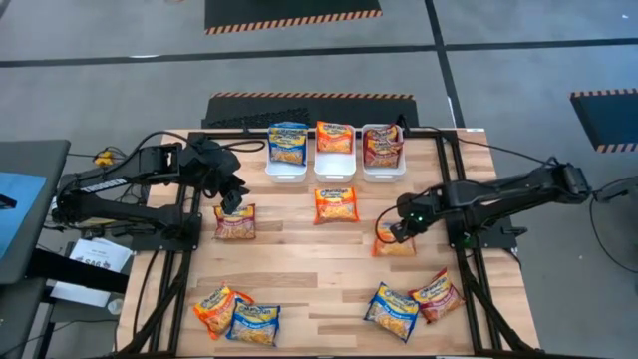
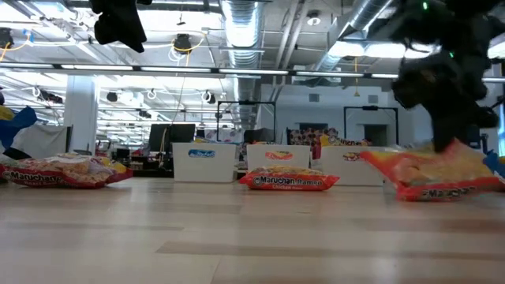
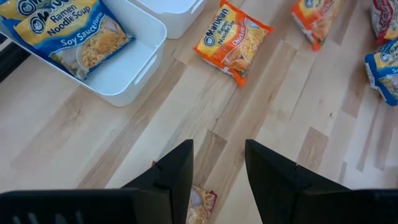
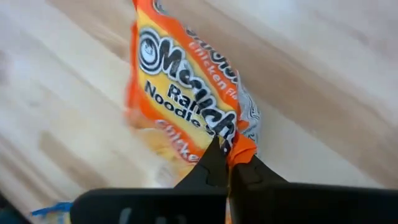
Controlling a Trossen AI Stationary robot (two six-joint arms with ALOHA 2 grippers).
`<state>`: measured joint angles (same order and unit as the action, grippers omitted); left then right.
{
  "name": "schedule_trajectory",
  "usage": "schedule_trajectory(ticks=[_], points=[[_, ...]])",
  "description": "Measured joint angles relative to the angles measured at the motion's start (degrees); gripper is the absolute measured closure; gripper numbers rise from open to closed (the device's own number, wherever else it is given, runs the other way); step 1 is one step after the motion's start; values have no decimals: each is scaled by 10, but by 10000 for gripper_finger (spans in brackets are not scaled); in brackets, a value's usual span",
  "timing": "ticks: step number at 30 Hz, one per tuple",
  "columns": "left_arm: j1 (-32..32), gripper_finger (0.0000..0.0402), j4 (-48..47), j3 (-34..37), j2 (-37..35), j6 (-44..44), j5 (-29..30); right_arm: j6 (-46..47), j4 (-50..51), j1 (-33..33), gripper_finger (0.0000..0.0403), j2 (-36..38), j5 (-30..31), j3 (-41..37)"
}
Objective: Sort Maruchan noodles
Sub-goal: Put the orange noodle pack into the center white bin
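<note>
Ramen packets lie flat on the wooden table. My right gripper (image 1: pixel 394 231) is shut on an orange packet (image 1: pixel 396 243) right of the table's middle. My left gripper (image 1: pixel 231 195) hangs open above a dark red packet (image 1: pixel 235 222) at the left; in the left wrist view that packet (image 3: pixel 200 205) shows under the open gripper (image 3: pixel 217 177), untouched. Another orange packet (image 1: pixel 336 204) lies in the middle. Three white trays at the far edge hold a blue (image 1: pixel 287 143), an orange (image 1: pixel 334 137) and a dark red packet (image 1: pixel 383 145). My right gripper pinches the orange packet by the crimped edge at one corner (image 4: pixel 239 144) between its two fingertips (image 4: pixel 214 163). The fingers come down from above, slanting in from the table's right. In the low view the packet (image 2: pixel 434 173) sits tilted under the gripper, its lower edge (image 2: pixel 442 193) at table height.
Near the front edge lie an orange (image 1: pixel 212 307) and a blue packet (image 1: pixel 252 324) at the left, and a blue (image 1: pixel 392 311) and a dark red packet (image 1: pixel 436 296) at the right. Bare wood shows across the middle of the table (image 1: pixel 309 264).
</note>
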<state>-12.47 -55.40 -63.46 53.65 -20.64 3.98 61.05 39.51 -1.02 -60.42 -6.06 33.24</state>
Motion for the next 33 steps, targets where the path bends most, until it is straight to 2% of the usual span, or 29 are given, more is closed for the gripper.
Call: schedule_trajectory(ticks=[10, 17, 25, 33], points=[[0, 272, 0, 0, 0, -1, 17, -112, 3, 10, 398, 0, 106, 137], [0, 272, 19, 0, 0, -14, 17, -242, -2, 97, 398, 0, 137, 219], [0, 272, 67, 0, 0, -47, 41, -419, -160, 248, 398, -14, 123, 244], [0, 272, 68, 0, 0, -91, 64, -534, -352, 350, 398, -111, 75, 244]])
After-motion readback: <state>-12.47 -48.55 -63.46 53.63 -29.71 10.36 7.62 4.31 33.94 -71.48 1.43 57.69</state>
